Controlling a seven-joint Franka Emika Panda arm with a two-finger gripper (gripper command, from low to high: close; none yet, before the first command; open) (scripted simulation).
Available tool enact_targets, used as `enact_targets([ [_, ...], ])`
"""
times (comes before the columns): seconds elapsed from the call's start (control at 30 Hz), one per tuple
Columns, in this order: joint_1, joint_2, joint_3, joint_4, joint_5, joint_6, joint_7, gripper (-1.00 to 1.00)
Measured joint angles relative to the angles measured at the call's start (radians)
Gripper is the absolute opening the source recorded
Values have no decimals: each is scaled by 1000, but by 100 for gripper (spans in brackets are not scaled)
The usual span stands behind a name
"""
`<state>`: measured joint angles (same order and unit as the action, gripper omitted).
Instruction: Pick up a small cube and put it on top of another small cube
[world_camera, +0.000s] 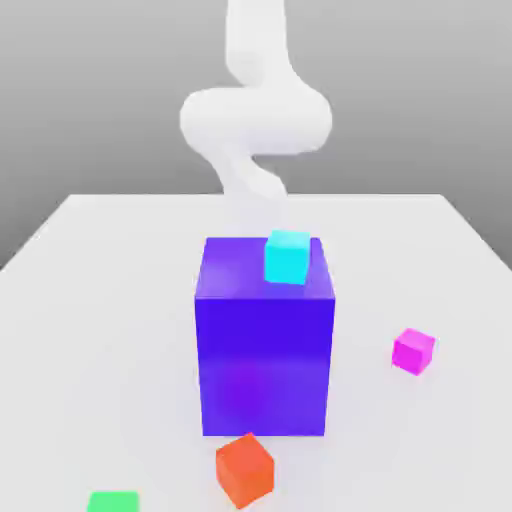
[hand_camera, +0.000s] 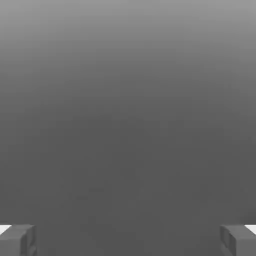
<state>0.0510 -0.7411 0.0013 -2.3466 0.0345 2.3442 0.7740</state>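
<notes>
On the blue block (world_camera: 265, 350), cyan cube (world_camera: 287, 257).

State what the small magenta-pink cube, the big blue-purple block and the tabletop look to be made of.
Small magenta-pink cube: looks like glossy plastic, its top face bright with sheen. Big blue-purple block: smooth, plastic-like, a soft pinkish glow low on its front. Tabletop: matte white, no grain or reflection. These are simulator renders, so the true materials stay open.

White tabletop (world_camera: 110, 300) — plain grey backdrop (world_camera: 90, 90) behind, evenly lit.
</notes>
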Motion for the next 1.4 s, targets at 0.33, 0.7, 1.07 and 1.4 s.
enact_targets([
  [0.33, 199, 240, 57, -187, 123, 175, -92, 0],
  [0.7, 385, 495, 194, -388, 186, 366, -139, 0],
  [1.07, 484, 757, 300, -557, -66, 581, 36, 0],
  [1.4, 690, 998, 28, -512, -314, 771, 221, -100],
])
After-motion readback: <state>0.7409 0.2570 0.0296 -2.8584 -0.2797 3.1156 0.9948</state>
